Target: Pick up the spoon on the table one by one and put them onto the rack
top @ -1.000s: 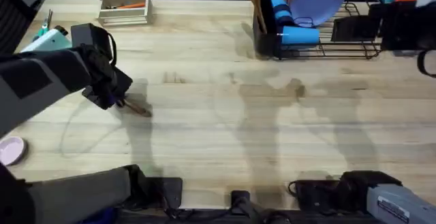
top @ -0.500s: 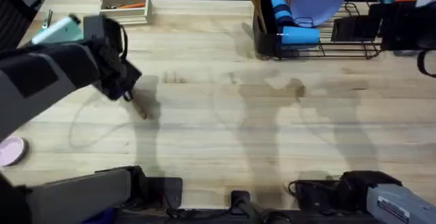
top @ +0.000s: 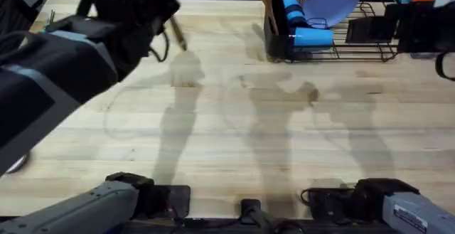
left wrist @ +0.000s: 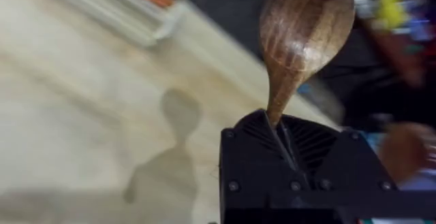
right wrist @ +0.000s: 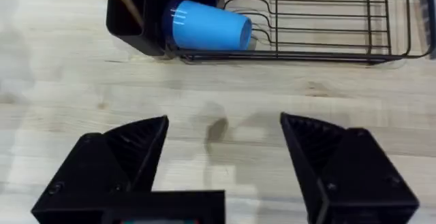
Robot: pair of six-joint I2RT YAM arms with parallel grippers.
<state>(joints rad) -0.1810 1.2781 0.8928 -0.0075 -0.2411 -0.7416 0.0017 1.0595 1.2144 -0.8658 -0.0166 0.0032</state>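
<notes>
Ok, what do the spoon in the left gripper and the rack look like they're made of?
The spoon looks like wood: brown, with visible grain lines across its bowl and a slight sheen, perhaps oiled. The rack looks like thin metal wire with a black coating, though the coating type can't be told.

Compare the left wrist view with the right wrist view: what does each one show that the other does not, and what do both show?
Left wrist only: the left gripper shut on the handle of a wooden spoon, lifted above the table.
Right wrist only: the open right gripper, the black rack and a blue cup lying on its side.
Both: the pale wooden table.
</notes>
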